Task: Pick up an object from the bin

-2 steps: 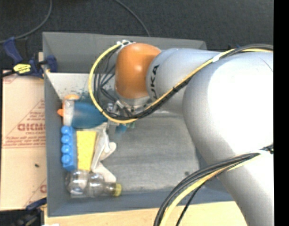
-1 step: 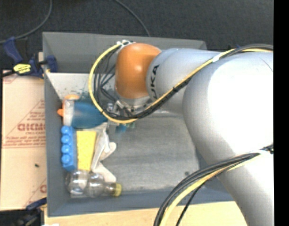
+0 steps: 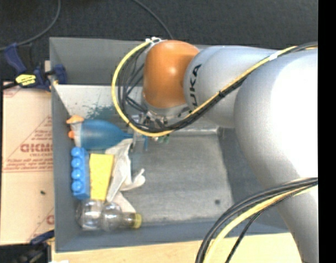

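The jaws sit hidden under the orange wrist cover (image 3: 165, 73), so I cannot tell whether they are parted, closed or touching anything. They are low here, I'd judge, because everything lies along one wall of the bin (image 3: 184, 193). A blue teardrop toy (image 3: 99, 133) and a crumpled white glove (image 3: 121, 169) are just beyond them.

Along the left wall of the bin (image 3: 59, 147) a row of loose things is seen. A blue studded brick (image 3: 78, 171) is laid lengthwise against that wall, and a yellow brick (image 3: 100, 175) is set just beside it, touching. A crumpled white glove (image 3: 124, 174) is draped against the yellow brick. Below them, a clear plastic bottle (image 3: 102, 218) with a yellow cap (image 3: 136, 220) is laid on its side.
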`<control>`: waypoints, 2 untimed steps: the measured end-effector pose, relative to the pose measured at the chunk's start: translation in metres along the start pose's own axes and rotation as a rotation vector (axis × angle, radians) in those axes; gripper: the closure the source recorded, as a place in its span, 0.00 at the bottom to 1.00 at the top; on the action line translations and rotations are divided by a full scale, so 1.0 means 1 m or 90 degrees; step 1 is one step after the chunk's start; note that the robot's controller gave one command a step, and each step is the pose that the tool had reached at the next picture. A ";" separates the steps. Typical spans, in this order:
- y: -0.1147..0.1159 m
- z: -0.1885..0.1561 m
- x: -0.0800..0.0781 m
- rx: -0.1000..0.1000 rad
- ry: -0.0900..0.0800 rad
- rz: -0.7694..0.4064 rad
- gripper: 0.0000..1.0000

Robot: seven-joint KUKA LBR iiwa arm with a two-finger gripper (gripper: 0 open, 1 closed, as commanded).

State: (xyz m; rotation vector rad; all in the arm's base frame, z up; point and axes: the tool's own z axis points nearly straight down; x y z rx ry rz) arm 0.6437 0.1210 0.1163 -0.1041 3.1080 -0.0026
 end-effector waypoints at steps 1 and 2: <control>-0.034 0.026 0.008 0.000 -0.002 -0.246 1.00; -0.048 0.039 0.025 -0.001 -0.003 -0.147 1.00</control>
